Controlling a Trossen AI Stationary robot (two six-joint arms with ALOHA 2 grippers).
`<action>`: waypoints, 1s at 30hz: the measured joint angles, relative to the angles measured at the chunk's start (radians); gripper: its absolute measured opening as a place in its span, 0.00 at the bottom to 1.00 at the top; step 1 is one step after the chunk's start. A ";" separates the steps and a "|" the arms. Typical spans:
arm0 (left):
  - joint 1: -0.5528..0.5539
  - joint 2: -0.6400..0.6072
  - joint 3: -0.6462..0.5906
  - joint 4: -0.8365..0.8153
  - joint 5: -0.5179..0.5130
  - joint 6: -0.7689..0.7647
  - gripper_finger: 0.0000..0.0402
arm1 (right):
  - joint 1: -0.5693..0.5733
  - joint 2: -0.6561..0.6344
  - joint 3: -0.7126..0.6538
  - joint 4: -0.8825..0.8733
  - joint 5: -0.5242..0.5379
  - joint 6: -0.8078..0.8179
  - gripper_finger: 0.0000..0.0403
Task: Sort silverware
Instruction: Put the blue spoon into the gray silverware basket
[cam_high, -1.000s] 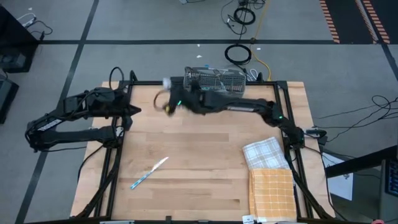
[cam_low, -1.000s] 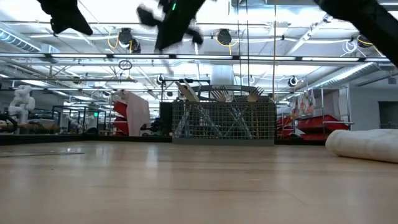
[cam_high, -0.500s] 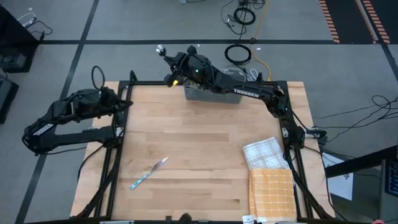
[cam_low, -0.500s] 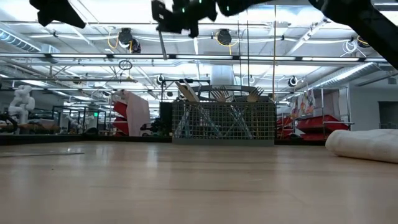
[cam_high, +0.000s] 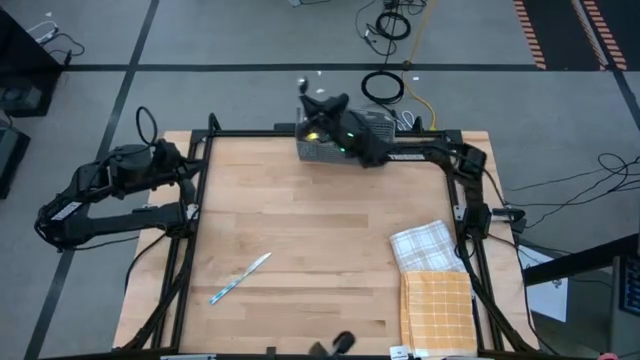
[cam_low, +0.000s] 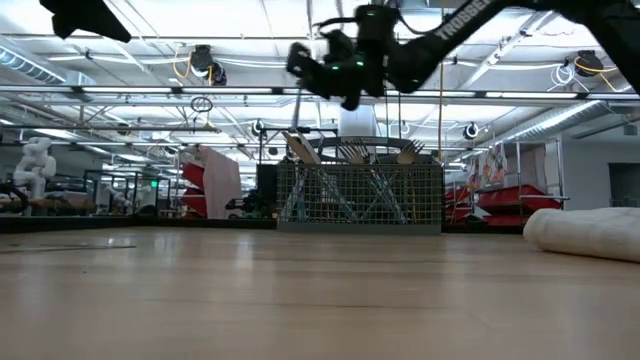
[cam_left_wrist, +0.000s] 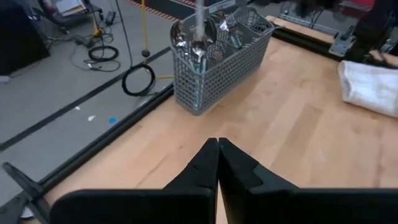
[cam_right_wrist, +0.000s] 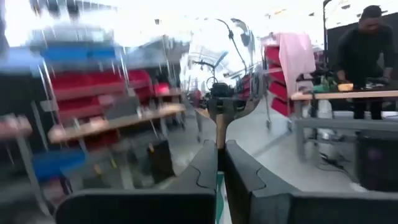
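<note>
Right gripper above caddy

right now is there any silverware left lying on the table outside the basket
Yes, one piece of silverware with a light blue handle lies flat on the table, far from the basket at the back edge.

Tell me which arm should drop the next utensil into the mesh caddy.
Right: its gripper already hangs over the grey wire-mesh caddy, shut on a blue-handled utensil. The left gripper waits shut at the table's left edge.

Grey wire-mesh caddy on matt wooden table.
</note>
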 joint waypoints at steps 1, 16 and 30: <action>0.000 0.000 0.000 0.000 -0.007 0.009 0.03 | -0.005 -0.020 -0.055 0.058 0.001 0.021 0.00; 0.000 0.000 0.000 0.000 -0.058 0.019 0.03 | -0.015 -0.026 -0.213 0.140 -0.034 0.132 0.00; 0.000 0.000 0.000 0.000 -0.072 0.013 0.03 | -0.040 -0.019 -0.212 0.120 -0.044 0.125 0.00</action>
